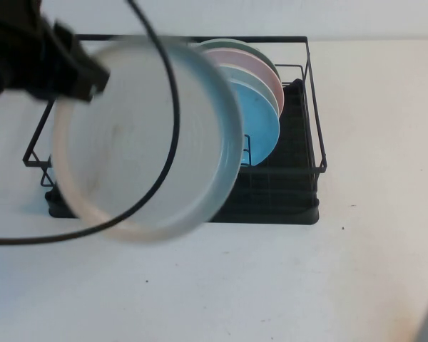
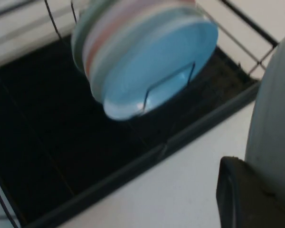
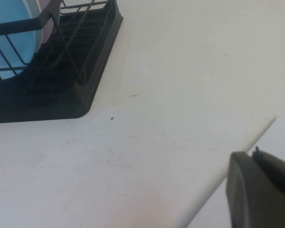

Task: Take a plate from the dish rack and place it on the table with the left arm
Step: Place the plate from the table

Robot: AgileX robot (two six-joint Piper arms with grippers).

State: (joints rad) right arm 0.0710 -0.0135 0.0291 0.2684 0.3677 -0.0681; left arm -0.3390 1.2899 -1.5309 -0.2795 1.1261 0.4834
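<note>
My left gripper [image 1: 78, 78] is shut on the rim of the pale grey-blue plate [image 1: 146, 139] and holds it in the air, above and in front of the left part of the black dish rack [image 1: 299, 192]. The plate is tilted and its cream-white upper side faces the high camera. In the left wrist view the plate [image 2: 275, 109] fills the edge next to one dark finger [image 2: 235, 194], over the white table [image 2: 180, 190]. My right gripper [image 3: 252, 154] is shut and empty, low over the table near its edge, to the right of the rack.
A sky-blue plate [image 1: 260, 125], a pink plate [image 1: 264, 75] and a greenish plate [image 1: 235, 46] stand upright in the rack's right half. A black cable [image 1: 172, 121] loops in front of the held plate. White table [image 1: 271, 285] lies in front of and to the right of the rack.
</note>
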